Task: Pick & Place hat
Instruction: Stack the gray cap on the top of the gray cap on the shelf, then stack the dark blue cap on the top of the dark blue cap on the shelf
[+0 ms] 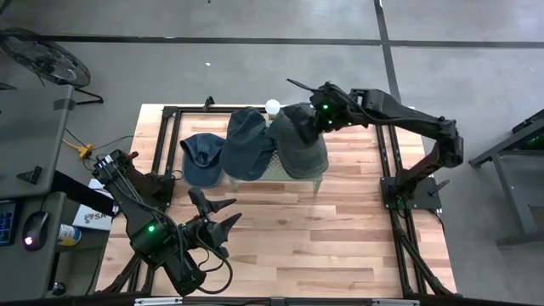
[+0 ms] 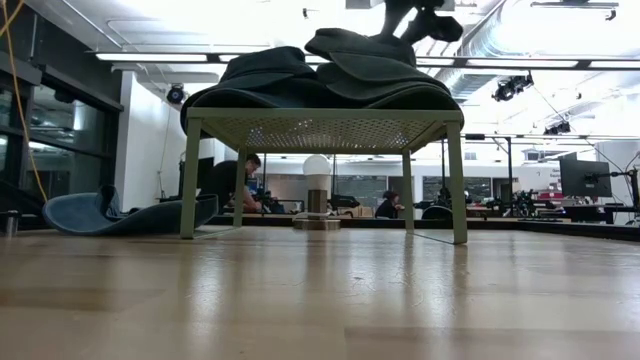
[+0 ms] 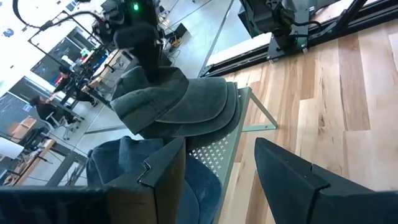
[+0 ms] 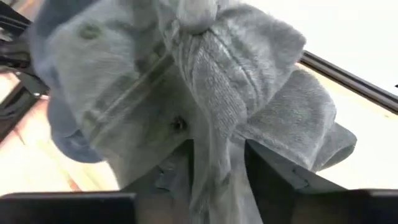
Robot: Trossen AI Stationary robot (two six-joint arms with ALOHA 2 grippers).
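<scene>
Progress: partly done, by my reading. Two hats lie on the green mesh stand [image 1: 316, 174], one is left on the counter [image 1: 340, 246], so one pick and place seems to remain once the present hat is let go.
Hat in hand: the grey-green hat [image 1: 297, 140] rests on the right half of the stand, near the counter's far edge, its crown bunched between the fingers of the right gripper [image 1: 299, 112].
Right gripper: opening around a fold of that hat's fabric, as the right wrist view shows; not yet released.
Second hat: a dark blue hat [image 1: 247, 143] on the left half of the stand, overlapping the grey-green one.
Third hat: a blue hat [image 1: 201, 158] lying on the counter just beside the stand's left side, brim up.
Left gripper [image 1: 218, 216]: partly open, holding nothing, hanging near the counter's near-left corner.
Count: three hats, one stand, one small white-topped object [image 1: 272, 106] behind the stand.
</scene>
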